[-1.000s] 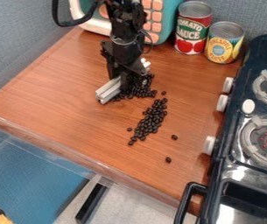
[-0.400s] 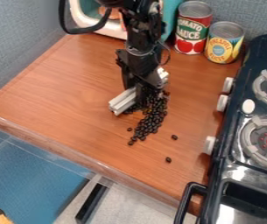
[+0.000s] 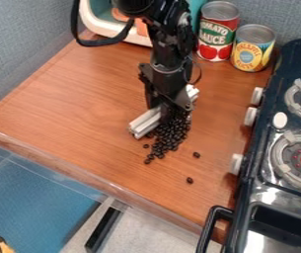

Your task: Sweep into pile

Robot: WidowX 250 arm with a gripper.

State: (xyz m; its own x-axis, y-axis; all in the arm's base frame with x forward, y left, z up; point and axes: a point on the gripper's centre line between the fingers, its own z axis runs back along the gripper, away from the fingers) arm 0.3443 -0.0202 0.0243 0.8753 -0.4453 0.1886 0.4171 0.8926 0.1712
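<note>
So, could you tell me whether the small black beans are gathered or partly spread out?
Partly spread: most of the beans crowd beside the pale ridged bar, but a few lie apart.

And there along the desk's (image 3: 67,104) far edge it's the toy microwave (image 3: 100,25), then the red can (image 3: 217,37) and yellow can (image 3: 253,48) upright side by side, with the toy stove (image 3: 271,104) lining the right edge!

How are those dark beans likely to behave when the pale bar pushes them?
The dark beans would probably shift as a loose mass, since they are separate small pieces. Their rounded shapes suggest some may roll or skid on the smooth-looking counter. Beans near the end of the pale bar could slip around it, since nothing walls them in.
</note>
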